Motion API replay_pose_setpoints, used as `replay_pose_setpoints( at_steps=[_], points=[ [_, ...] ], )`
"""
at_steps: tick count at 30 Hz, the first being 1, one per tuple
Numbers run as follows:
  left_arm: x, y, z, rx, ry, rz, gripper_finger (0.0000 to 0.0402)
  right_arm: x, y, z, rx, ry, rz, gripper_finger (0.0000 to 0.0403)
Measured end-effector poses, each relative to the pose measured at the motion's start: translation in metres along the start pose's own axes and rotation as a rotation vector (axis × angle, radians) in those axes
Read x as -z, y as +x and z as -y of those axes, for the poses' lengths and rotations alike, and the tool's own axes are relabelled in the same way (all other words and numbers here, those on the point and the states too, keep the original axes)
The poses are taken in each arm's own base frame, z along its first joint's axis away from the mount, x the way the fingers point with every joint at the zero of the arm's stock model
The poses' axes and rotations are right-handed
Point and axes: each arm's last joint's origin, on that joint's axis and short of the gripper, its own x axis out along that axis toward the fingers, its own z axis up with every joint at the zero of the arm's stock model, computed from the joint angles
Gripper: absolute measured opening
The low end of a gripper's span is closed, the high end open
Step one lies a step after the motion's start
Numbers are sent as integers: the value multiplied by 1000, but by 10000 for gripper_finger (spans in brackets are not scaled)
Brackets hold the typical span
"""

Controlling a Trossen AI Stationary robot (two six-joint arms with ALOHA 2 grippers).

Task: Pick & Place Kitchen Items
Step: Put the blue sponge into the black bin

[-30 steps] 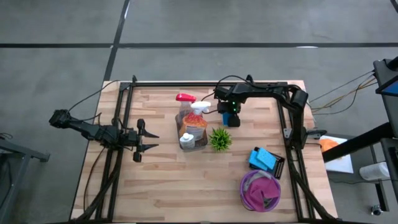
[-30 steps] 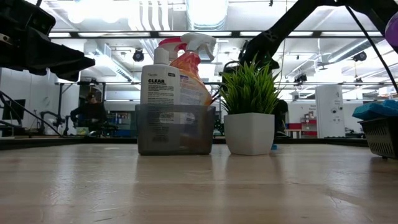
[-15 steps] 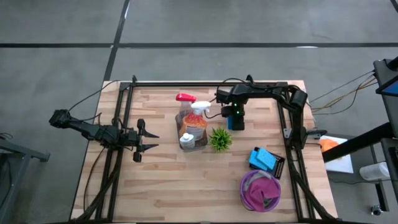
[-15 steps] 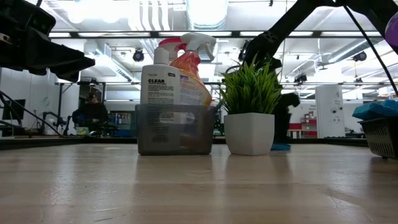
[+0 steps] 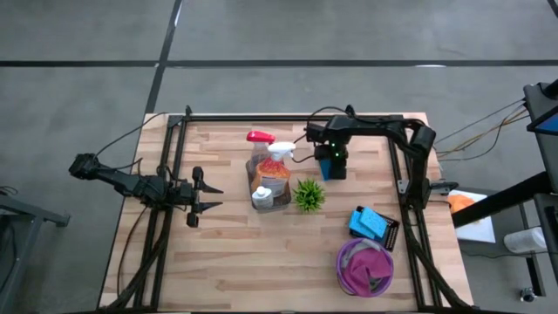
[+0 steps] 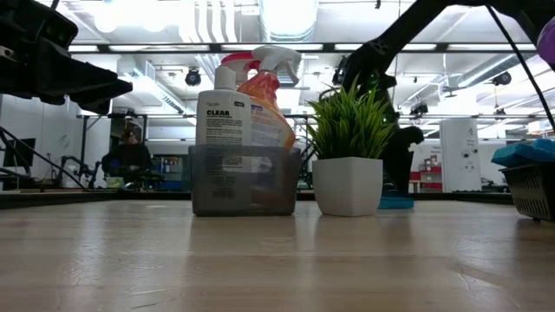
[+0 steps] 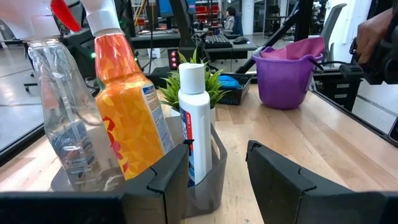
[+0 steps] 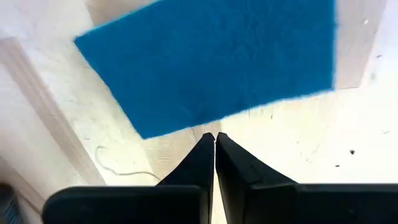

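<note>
Wood-plank table (image 5: 244,262) on grey floor, lit workshop behind; right gripper (image 8: 215,138) clenched empty above blue sponge (image 8: 211,62), left gripper (image 5: 212,198) parted, holding nothing

Colours on the pale wood-plank table (image 5: 227,262)

Near the table's middle, a smoky grey translucent caddy (image 6: 244,180) holds a clear spray bottle (image 7: 62,134) with a red trigger, an orange bottle (image 7: 129,118) patterned in lighter orange facets with a white trigger, and a white bottle (image 7: 195,121) labelled in blue and red. Beside it a spiky green plant (image 6: 349,121) stands in a white pot. A plain blue sponge (image 8: 211,62) lies toward the far edge; more blue sponges (image 5: 368,221) fill a black basket by the right edge, near a purple bowl (image 7: 287,78) of magenta cloth. Both arms are black.
</note>
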Motion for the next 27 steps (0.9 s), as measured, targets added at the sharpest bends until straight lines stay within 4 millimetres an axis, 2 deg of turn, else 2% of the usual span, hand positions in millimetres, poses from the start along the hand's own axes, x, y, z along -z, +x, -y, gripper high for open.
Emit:
replay_pose_setpoints(
  at_steps=[7,11,14,17,21,27],
  points=[
    [0,0,0,0,0,0,163,10,-21,2,51,40,72,18],
    [0,0,0,0,0,0,163,15,-37,0,11,59,177,18],
    [0,0,0,0,-2,0,163,16,-41,-2,-61,67,235,28],
    [0,0,0,0,-3,-1,163,16,-36,-5,-102,70,242,68],
    [0,0,0,0,-2,-1,163,15,-26,-13,-102,52,228,152],
    [0,0,0,1,2,-1,163,11,-24,-24,-20,49,211,261]
  ],
)
